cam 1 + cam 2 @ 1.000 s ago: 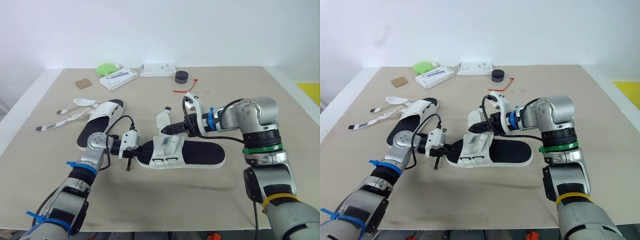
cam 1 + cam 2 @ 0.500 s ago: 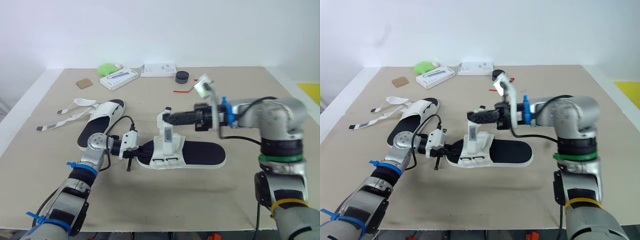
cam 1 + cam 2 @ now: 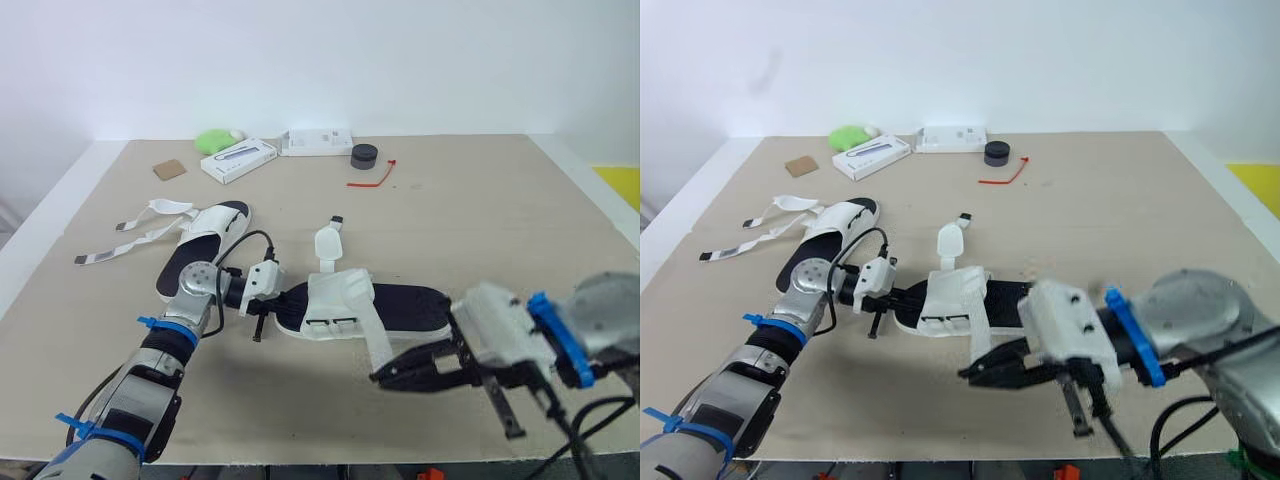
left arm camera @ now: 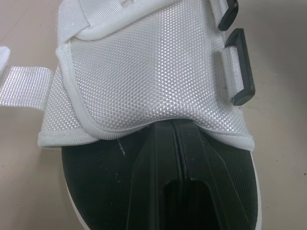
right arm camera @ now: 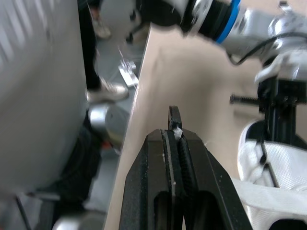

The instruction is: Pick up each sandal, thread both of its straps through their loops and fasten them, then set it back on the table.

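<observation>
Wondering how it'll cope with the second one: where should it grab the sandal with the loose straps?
Probably the bare near end of its black sole, coming from the robot's side: that end lies flat and uncovered, while the loose straps trail off its left.

Silver arms (image 3: pixel 190 292), blue bands (image 3: pixel 556 332), black right claw (image 3: pixel 381 377)

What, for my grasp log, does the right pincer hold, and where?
The right pincer grips the white woven strap of the black-soled white sandal near its free end.
</observation>
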{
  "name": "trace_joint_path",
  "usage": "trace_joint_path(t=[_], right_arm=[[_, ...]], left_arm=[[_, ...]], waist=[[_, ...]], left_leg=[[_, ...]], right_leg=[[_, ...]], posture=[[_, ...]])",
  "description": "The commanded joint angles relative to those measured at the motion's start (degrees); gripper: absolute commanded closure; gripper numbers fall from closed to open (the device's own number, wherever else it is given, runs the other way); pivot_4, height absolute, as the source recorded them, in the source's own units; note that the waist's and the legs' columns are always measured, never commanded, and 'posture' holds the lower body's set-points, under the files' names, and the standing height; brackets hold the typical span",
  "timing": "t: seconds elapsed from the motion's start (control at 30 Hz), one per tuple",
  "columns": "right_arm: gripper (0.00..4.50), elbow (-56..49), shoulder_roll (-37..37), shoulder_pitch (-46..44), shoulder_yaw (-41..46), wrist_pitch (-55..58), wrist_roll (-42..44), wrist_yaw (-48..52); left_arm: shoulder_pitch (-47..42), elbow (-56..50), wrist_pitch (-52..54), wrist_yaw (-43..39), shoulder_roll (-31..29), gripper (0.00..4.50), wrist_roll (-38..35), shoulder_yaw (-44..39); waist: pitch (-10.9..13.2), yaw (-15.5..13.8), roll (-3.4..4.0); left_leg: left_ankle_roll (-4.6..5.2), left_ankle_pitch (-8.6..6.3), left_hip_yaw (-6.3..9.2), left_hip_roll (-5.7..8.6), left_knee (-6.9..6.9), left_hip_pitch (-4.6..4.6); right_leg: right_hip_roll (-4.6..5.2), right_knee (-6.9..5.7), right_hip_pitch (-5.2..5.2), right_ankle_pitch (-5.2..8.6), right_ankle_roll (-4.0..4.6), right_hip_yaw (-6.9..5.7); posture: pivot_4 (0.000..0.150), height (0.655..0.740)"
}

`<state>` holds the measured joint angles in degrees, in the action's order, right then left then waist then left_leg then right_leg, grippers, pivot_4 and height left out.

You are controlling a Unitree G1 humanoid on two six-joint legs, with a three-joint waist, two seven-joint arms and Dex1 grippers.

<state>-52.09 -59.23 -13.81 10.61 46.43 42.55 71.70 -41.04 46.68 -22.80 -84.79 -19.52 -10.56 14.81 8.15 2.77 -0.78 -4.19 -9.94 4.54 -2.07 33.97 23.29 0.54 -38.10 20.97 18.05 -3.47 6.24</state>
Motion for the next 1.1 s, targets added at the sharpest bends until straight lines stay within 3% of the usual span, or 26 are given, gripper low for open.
trace_joint_path(t=[0.03, 0.07, 0.17, 0.33, 0.5, 0.63, 0.8, 1.1], right_arm=[[3.72, -3.02, -3.62, 3.63, -4.03, -6.36, -6.74, -0.18], [3.46, -3.41, -4.68, 4.58, -4.3, -6.62, -6.21, 0.6], [2.01, -3.42, -7.59, 7.63, -2.72, -6.67, -5.37, 1.74], [2.01, -1.55, -9.49, 14.58, 7.05, -0.77, 3.14, 2.2], [2.01, 3.4, -10.52, 16.89, 15.42, 11.09, 22.04, -2.93], [2.01, 10.99, -8.12, 12.74, 3.08, 22.75, 26.31, -18.75], [2.01, 17.11, -2.27, 5.96, -6.25, 29.18, 23.75, -29.84], [2.01, 24.59, 5.6, -5.99, -9.11, 38.77, 28.31, -36.25]], left_arm=[[2.77, 8.37, 0.93, -0.24, -0.83, 4.5, 8.66, 5.41], [2.34, 8.82, 0.83, -0.31, -0.62, 4.5, 8.76, 5.43], [1.36, 10.18, 0.32, -0.46, -0.13, 4.5, 8.95, 5.38], [1.08, 10.96, -0.09, -0.7, 0.05, 4.5, 8.9, 5.5], [1.67, 10.81, -0.3, -0.94, -0.06, 4.5, 8.67, 5.44], [2.6, 10.03, -0.01, -0.82, -0.4, 4.5, 8.3, 5.19], [4.07, 8.53, 0.3, -1.18, -1.17, 4.5, 8.0, 5.06], [6.69, 4.45, 2.27, -0.87, -1.88, 4.5, 7.21, 4.69]], waist=[[0.0, 0.0, -0.03], [0.0, 0.0, -0.04], [0.02, -0.02, -0.07], [-0.04, -0.14, -0.44], [-0.04, -0.13, -0.61], [-0.22, -0.11, -0.89], [-0.25, -0.09, -0.91], [-0.39, -0.08, -0.71]], left_leg=[[-0.01, 0.0, 0.0, 0.03, 0.0, -0.02], [-0.03, -0.01, -0.05, 0.04, 0.0, -0.02], [-0.07, -0.04, -0.11, 0.3, -0.01, -0.01], [-0.04, -0.01, -0.3, 0.45, 0.0, 0.01], [-0.04, -0.01, -0.3, 0.45, 0.0, -0.03], [-0.03, -0.01, -0.29, 0.43, 0.0, -0.06], [-0.03, -0.01, -0.34, 0.42, -0.01, -0.03], [0.05, -0.04, -0.34, 0.41, -0.2, -0.01]], right_leg=[[0.07, 0.0, 0.0, 0.0, 0.0, -0.01], [0.14, 0.01, 0.01, 0.0, 0.0, -0.04], [0.48, 0.02, 0.01, 0.04, -0.07, -0.11], [0.76, 0.06, -0.04, 0.11, -0.23, -0.16], [0.77, 0.09, -0.13, 0.1, -0.25, -0.19], [0.77, 0.09, -0.13, 0.1, -0.25, -0.19], [0.8, 0.1, -0.1, 0.1, -0.25, -0.09], [0.68, 0.1, -0.06, 0.11, -0.24, -0.06]], posture=[[0.15, 0.74], [0.15, 0.74], [0.15, 0.74], [0.15, 0.74], [0.15, 0.74], [0.15, 0.74], [0.15, 0.74], [0.15, 0.74]])
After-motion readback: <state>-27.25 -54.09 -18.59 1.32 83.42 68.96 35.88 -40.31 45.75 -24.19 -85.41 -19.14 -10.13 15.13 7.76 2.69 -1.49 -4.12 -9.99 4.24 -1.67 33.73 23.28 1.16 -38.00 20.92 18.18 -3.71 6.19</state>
